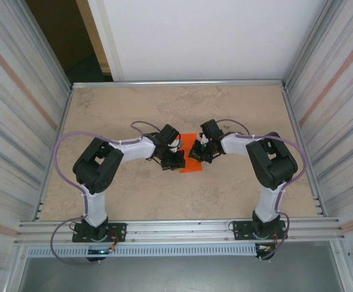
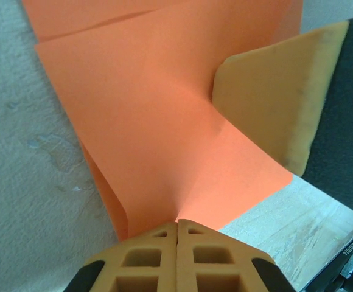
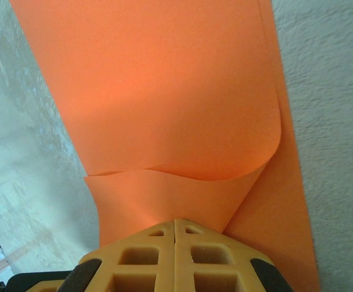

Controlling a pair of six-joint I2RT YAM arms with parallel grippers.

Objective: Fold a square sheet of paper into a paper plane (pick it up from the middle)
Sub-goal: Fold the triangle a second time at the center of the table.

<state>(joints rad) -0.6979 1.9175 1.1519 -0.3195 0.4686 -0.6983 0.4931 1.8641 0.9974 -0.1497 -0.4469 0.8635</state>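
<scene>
One square sheet of paper, partly folded into layers, lay mid-table between two grippers. The left gripper had its fingers pressed together on one edge of it, and the right gripper pinched a curled layer from the opposite side

Tabletop: beige, mottled, stone-like surface, bordered by a metal frame. Lying on it near the centre is the orange sheet of paper, folded over itself in overlapping layers, one flap curling upward. Wrist views show pale scuffs on the surface beside the sheet.
</scene>
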